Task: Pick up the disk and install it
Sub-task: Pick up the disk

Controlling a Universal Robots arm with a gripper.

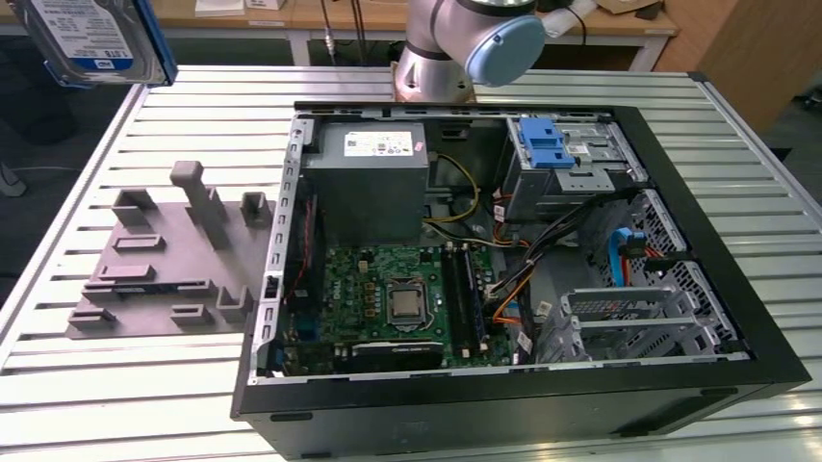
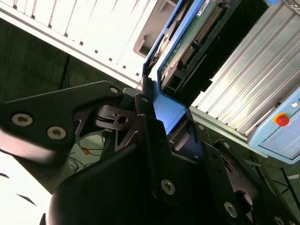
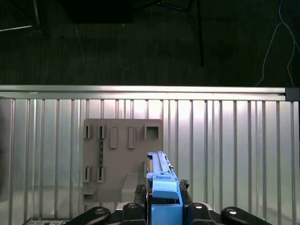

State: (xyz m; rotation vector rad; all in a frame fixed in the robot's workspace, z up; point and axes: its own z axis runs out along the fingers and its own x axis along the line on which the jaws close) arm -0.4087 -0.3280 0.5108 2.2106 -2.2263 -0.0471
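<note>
The disk (image 1: 96, 38), a silver drive with a white-and-blue label in a blue carrier, hangs high at the exterior view's upper left, well above the table. In both wrist views my gripper (image 3: 164, 193) (image 2: 161, 110) is shut on the blue end tab of the disk (image 3: 161, 176) (image 2: 187, 42), with a black finger on each side. The disk stands edge-on over the grey fixture block (image 3: 123, 159), lifted clear of it.
The open computer case (image 1: 719, 241) lies on the slatted aluminium table (image 1: 154, 385), with a grey power-supply box (image 1: 370, 183), the motherboard (image 1: 398, 308) and a drive cage with a blue latch (image 1: 546, 144). The grey fixture block (image 1: 173, 255) lies beside the case. The arm's base (image 1: 437, 58) stands behind the case.
</note>
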